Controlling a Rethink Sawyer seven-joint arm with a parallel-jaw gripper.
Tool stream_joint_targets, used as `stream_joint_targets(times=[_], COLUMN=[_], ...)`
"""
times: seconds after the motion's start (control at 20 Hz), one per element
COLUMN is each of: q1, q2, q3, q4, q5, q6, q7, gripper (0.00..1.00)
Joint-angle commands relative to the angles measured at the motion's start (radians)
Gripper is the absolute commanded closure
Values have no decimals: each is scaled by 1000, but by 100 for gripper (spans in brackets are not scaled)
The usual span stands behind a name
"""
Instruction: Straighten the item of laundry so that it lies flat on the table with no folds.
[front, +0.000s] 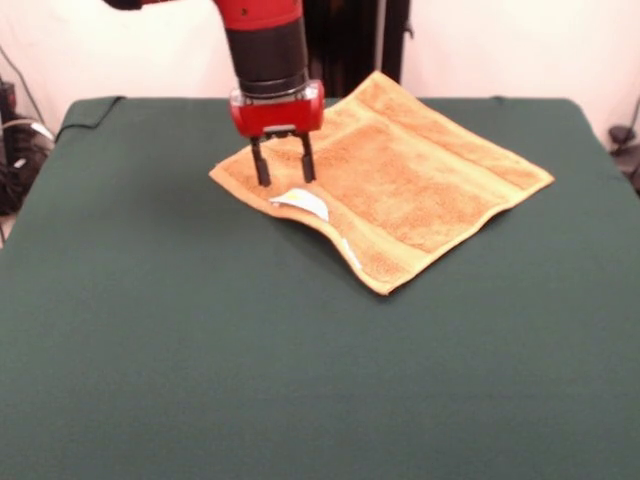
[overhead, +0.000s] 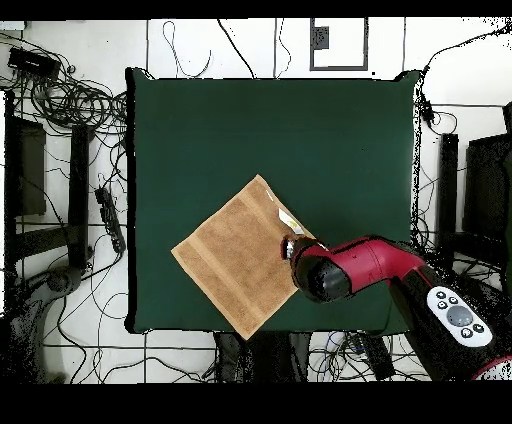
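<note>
Tool down on the towel's edge, job nearly finished.

The tool (front: 283, 161) hangs straight down from the red arm (overhead: 360, 265) with its two black fingers (front: 261, 165) parted, tips at or just above the cloth and nothing gripped between them. Right below it lies the orange towel (front: 400, 180), spread out like a diamond on the far half of the green desk (front: 200, 350), close to the robot's side. Most of it looks flat and open, border bands showing all round. What's left, I'd say, is the near edge by the tool: the hem there ripples and lifts a little, and the white label (front: 303, 203) is flipped up onto the cloth. One gentle tug or press along that edge should settle it.
</note>
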Motion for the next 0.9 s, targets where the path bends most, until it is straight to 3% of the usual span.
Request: stream_joint_targets(times=[0.05,0.55,0.9], q1=[32,56,111], q2=[-17,10,1], q3=[100,58,5], q4=[-106,-111,-80], q5=[0,-28,-42], q6=[94,62,11], q7=[-251,-197,-81], gripper=[0,0,0])
